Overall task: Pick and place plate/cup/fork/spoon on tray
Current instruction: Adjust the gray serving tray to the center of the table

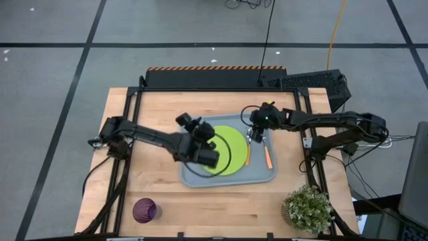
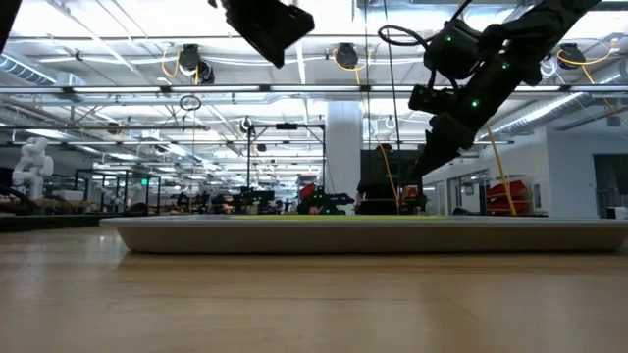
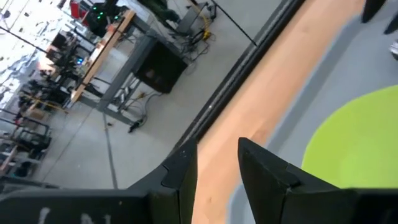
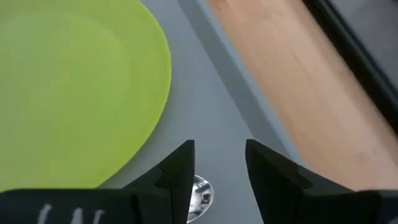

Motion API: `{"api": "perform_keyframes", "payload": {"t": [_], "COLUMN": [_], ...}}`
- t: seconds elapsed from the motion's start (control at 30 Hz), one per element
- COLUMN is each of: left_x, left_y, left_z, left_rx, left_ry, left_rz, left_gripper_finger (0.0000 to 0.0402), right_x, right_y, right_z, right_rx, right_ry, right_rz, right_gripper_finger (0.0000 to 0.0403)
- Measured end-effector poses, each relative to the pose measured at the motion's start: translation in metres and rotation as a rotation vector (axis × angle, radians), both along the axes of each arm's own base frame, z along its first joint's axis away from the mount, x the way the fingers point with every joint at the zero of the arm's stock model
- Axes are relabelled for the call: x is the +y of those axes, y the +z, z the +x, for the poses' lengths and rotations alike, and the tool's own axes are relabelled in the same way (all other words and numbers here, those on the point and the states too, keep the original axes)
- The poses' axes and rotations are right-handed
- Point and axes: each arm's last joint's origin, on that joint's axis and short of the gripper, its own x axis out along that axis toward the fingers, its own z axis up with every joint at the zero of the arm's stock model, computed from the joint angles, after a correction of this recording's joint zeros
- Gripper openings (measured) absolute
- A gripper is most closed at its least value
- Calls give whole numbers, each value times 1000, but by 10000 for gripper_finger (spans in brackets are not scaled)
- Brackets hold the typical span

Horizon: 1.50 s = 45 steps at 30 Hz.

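- High view: I am hovering my right gripper [image 1: 256, 136] over the back right part of the tray [image 1: 194, 179], just above the head ends of two orange-handled utensils.
- One utensil [image 1: 248, 154] is lying just beside the lime-green plate [image 1: 231, 150], and the other utensil [image 1: 269, 158] is lying a little further right. I cannot tell which is the fork and which is the spoon.
- In the right wrist view my fingers [image 4: 177, 168] are standing apart and gripping nothing. A shiny metal tip [image 4: 200, 194] is showing on the tray floor below the gap.
- My left gripper [image 1: 208, 155] is hanging over the left side of the plate. Its fingers [image 3: 180, 168] are also parted, with nothing between them.
- I am judging the plate and both utensils as placed, since all three are resting inside the tray.
- The purple cup [image 1: 144, 209] is standing on the bare table near the front left corner, well apart from the tray, so it is the step I am turning to.
- My left arm is the nearer one, so I am planning to send it. It needs to lift clear of the plate and come down around the cup's sides with its jaws wide.
- I am then aiming to carry the cup upright to a bare patch of tray, keeping off the plate and the utensils.
- My right arm needs to draw back from the tray to leave room.
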Motion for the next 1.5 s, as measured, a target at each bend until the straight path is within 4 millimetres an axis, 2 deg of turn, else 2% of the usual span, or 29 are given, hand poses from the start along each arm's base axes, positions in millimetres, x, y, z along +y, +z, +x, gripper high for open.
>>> {"api": "perform_keyframes", "payload": {"t": [0.27, 0.43, 0.53, 0.67, 0.83, 0.93, 1.1, 1.17, 1.3, 1.5], "left_x": [43, 62, 71, 79, 84, 92, 112, 116, 114, 95], "left_y": [11, 1, 6, 14, 11, -4, -37, -54, -77, -100], "left_z": [29, 39, 32, 12, -23, -46, -68, -74, -80, -85], "left_rx": [31, 47, 30, -12, -50, 13, 90, 129, 140, 176], "left_ry": [-126, -291, -337, -339, -326, -248, -146, -119, -98, -111], "left_rz": [-69, -228, -338, -465, -635, -759, -1005, -1031, -1052, -1072], "left_gripper_finger": [120, 120, 120, 120, 120, 120, 120, 120, 120, 120], "right_x": [-7, -7, -6, -5, -2, -1, 0, 1, 1, 0], "right_y": [0, 5, 16, 36, 55, 63, 73, 77, 83, 91], "right_z": [-3, -3, -4, -9, -16, -19, -23, -24, -28, -27], "right_rx": [-58, -92, -160, -262, -383, -440, -509, -535, -572, -626], "right_ry": [-38, -39, -34, -43, -59, -62, -70, -71, -95, -79], "right_rz": [128, 118, 90, 60, 44, 36, 25, 21, -23, -97], "right_gripper_finger": [135, 134, 134, 134, 134, 134, 134, 134, 134, 134]}}
